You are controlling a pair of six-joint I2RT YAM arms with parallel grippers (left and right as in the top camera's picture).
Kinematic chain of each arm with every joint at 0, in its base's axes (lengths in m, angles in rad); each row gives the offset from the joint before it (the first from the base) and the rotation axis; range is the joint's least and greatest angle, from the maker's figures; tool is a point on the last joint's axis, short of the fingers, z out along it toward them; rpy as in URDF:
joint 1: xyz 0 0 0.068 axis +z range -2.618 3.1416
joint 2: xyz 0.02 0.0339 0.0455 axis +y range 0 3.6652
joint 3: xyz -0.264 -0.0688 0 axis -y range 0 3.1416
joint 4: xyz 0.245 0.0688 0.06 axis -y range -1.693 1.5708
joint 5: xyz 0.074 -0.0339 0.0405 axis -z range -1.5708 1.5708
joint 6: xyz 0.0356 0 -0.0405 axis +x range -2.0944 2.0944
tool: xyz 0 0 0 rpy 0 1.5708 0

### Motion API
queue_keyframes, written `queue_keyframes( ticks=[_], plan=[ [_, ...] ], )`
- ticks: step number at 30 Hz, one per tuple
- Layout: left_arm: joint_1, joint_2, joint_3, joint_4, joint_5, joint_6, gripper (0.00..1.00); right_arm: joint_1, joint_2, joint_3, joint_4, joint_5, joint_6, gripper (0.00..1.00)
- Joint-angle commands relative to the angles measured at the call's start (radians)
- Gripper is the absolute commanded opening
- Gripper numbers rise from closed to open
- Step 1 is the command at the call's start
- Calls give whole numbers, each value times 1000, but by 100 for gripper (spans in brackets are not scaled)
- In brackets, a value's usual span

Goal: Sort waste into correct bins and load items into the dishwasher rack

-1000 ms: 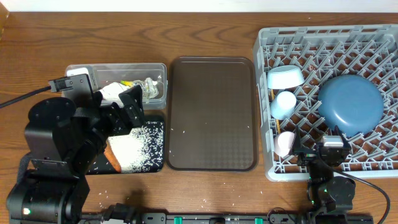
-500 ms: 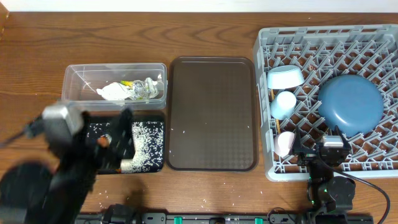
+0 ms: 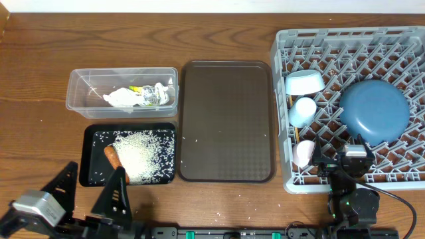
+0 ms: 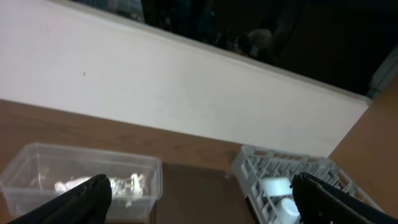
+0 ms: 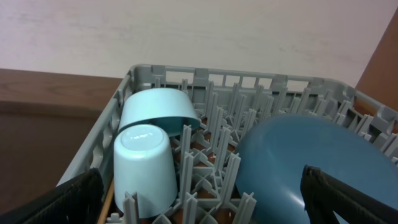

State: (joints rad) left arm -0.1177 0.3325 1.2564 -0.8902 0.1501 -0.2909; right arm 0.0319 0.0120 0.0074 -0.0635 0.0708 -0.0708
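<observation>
Across the wooden table (image 3: pixel 40 60), waste (image 3: pixel 143 156) lies binned and the dishwasher rack (image 3: pixel 345 36) loaded, while the left gripper (image 4: pixel 199 199) is moving and the right gripper (image 5: pixel 199 199) is parked, both spread wide and empty.

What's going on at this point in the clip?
Nothing is being handled right now. The left arm is moving at the front left and the right arm is still over the rack, the left end effector and right end effector open and empty. The tub holds the paper, foil and packet. The black tray holds the carrot and rice. The rack carries the bowl, blue cup, pink cup and plate. A few stray grains lie on the brown tray.
</observation>
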Motion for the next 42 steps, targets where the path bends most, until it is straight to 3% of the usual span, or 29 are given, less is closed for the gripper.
queue_keyframes(
  ticks=[1,7,14,32,42],
  plan=[
    [5,-68,-95,1,-6,-1,95,-7,-6,-2,-5,0,-13,99],
    [5,-212,-313,5,-6,-1,95,-7,-6,-2,-5,0,-13,99],
    [4,-329,-559,116,-5,-2,95,-7,-6,-2,-5,0,-13,99],
    [4,-330,-1038,827,-4,-36,95,-7,-6,-2,-5,0,-13,99],
    [4,-330,-1206,977,-6,-69,95,-7,-6,-2,-5,0,-13,99]
  ],
)
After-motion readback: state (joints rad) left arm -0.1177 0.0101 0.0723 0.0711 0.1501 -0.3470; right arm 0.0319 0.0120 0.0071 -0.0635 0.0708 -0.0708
